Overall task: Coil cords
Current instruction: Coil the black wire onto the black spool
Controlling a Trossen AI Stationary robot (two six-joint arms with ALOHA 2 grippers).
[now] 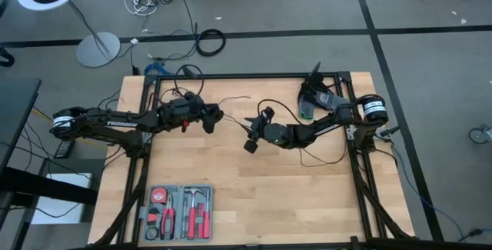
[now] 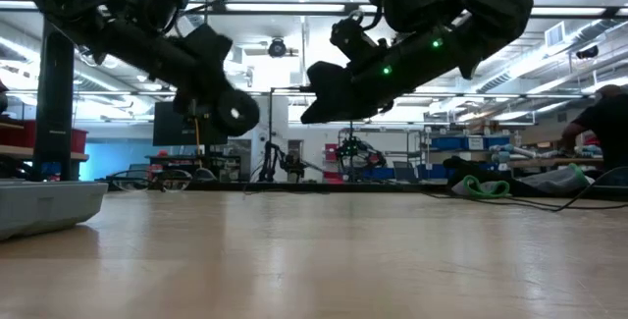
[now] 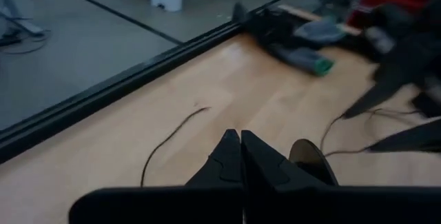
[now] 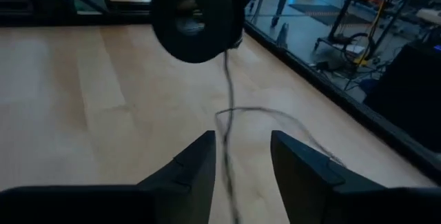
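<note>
While both arms hang above the tabletop [image 1: 261, 196], left gripper [image 3: 240, 156] is pressed together, the puck [image 3: 311, 160] just beside its fingertips. Right gripper [image 4: 241, 158] is spread, holding nothing; the thin cord [image 4: 228, 93] runs between its fingers, puck dangling ahead of it near the left gripper.

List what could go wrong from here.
1. The right gripper is open with the cord running loose between its fingers, so it may slip free.
2. The puck hangs at the shut left gripper; a pull could swing it.
3. The cord's free end trails on the table and could snag.
</note>
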